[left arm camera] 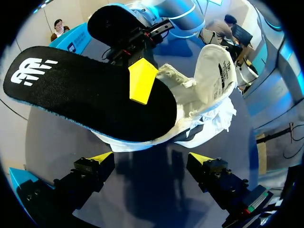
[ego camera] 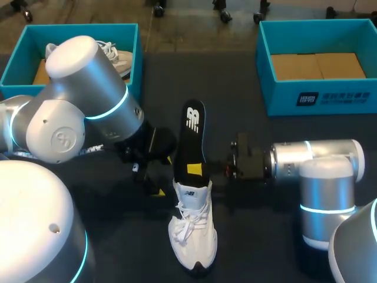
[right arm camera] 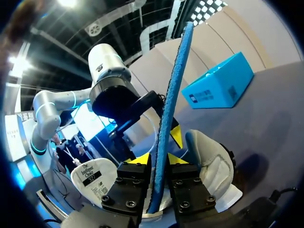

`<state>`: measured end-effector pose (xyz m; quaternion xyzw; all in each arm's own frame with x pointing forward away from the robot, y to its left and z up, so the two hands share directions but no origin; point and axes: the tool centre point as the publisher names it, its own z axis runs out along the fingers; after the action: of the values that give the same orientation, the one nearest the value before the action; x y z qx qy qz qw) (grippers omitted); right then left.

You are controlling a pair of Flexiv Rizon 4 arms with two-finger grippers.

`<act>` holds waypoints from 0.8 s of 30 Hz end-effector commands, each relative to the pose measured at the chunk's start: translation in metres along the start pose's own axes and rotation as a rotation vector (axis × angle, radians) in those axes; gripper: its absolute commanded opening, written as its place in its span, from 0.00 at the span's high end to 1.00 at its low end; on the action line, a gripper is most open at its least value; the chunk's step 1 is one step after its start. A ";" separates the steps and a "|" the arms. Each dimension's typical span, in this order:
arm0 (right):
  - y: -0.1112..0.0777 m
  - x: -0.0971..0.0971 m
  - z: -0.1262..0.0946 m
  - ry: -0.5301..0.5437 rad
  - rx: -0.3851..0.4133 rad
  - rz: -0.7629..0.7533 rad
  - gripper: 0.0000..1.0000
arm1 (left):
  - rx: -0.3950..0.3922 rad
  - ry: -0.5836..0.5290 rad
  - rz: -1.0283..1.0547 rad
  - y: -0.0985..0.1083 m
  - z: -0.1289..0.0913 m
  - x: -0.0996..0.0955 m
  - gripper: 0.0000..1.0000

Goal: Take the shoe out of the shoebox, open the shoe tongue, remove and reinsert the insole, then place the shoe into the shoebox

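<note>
insole (right arm camera: 167, 118) | pinched in right end effector (right arm camera: 160, 159) | left end effector (left arm camera: 151, 159) spread wide

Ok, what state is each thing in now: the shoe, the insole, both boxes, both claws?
White lace-up sneaker: on the dark table, tongue pulled open.
Black foam insole: mostly out, one end at the sneaker's opening.
Right claw: shut on the insole.
Left claw: open, holding nothing.
Left blue cardboard box: open, another white shoe inside.
Right blue cardboard box: open, no shoe inside.
</note>
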<state>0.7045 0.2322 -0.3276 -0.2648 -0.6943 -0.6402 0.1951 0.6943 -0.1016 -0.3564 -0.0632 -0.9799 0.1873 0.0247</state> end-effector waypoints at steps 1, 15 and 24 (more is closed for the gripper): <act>0.006 0.001 0.003 0.000 0.008 -0.006 0.80 | 0.002 0.000 0.001 0.001 0.001 0.000 0.00; 0.032 -0.012 0.005 -0.007 -0.027 0.007 0.81 | 0.002 0.000 0.001 0.001 0.001 0.000 0.00; 0.030 -0.016 0.005 -0.031 -0.020 0.056 1.00 | 0.002 0.000 0.001 0.001 0.001 0.000 0.00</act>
<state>0.7372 0.2350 -0.3117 -0.2930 -0.6847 -0.6378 0.1965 0.6943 -0.1016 -0.3564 -0.0632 -0.9799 0.1874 0.0247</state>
